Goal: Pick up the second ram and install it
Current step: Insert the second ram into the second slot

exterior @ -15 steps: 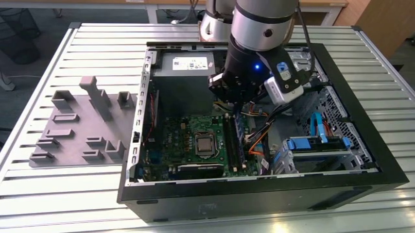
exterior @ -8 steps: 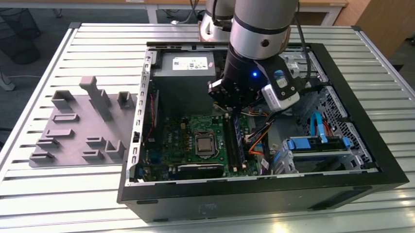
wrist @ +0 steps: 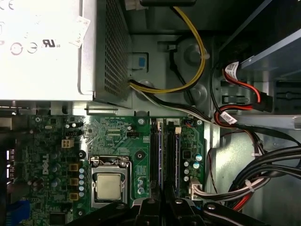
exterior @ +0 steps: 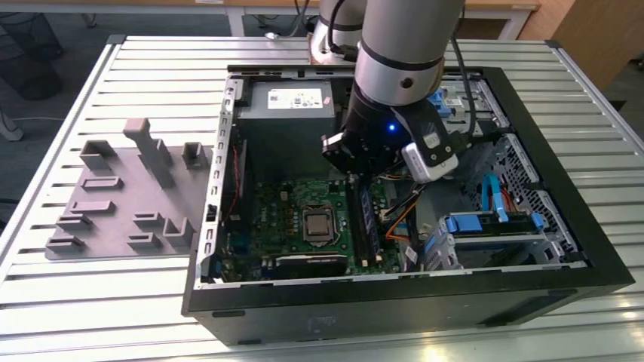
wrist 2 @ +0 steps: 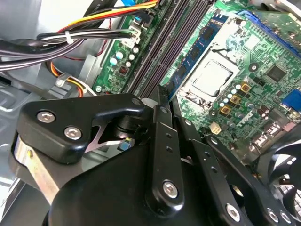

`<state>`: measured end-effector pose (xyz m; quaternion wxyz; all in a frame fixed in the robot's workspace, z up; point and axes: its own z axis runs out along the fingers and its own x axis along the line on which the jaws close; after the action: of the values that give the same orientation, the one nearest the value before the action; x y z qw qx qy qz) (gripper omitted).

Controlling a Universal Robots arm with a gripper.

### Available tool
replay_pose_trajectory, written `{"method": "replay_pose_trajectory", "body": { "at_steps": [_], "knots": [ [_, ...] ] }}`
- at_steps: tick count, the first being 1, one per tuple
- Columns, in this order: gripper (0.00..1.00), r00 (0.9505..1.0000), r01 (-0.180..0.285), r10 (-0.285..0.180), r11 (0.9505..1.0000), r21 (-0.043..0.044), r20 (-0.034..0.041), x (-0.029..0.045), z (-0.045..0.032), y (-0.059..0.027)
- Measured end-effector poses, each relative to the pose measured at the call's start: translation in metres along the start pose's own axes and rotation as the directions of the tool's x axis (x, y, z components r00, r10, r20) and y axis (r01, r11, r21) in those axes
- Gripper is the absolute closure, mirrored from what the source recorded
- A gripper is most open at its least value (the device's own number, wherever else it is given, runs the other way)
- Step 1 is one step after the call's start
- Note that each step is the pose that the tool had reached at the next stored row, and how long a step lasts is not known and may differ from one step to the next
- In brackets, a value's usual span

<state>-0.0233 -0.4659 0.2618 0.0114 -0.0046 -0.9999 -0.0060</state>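
Gripper (wrist 2: 162, 101) low over motherboard (wrist 2: 263, 70), fingers pinched shut at slot bank beside CPU socket (wrist 2: 211, 77); ram in grasp. Second ram (exterior: 367, 220) upright in gripper's fingers above slots, beside socket.

Layout around the computer case

The computer case (exterior: 403, 302) lies open on the tabletop (exterior: 121, 302); the holder tray (exterior: 126, 200) sits beside it toward the exterior view's left, the motherboard (exterior: 302, 226) inside it, the claw (exterior: 378, 162) above the motherboard.
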Motion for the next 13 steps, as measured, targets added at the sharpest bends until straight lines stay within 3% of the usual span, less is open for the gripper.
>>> {"method": "replay_pose_trajectory", "body": {
  "at_steps": [13],
  "knots": [
    [0.86, 0.9998, -0.013, 0.013, 0.9999, 0.0, -0.0114, -0.0005, 0.0184, -0.004]
  ]
}}
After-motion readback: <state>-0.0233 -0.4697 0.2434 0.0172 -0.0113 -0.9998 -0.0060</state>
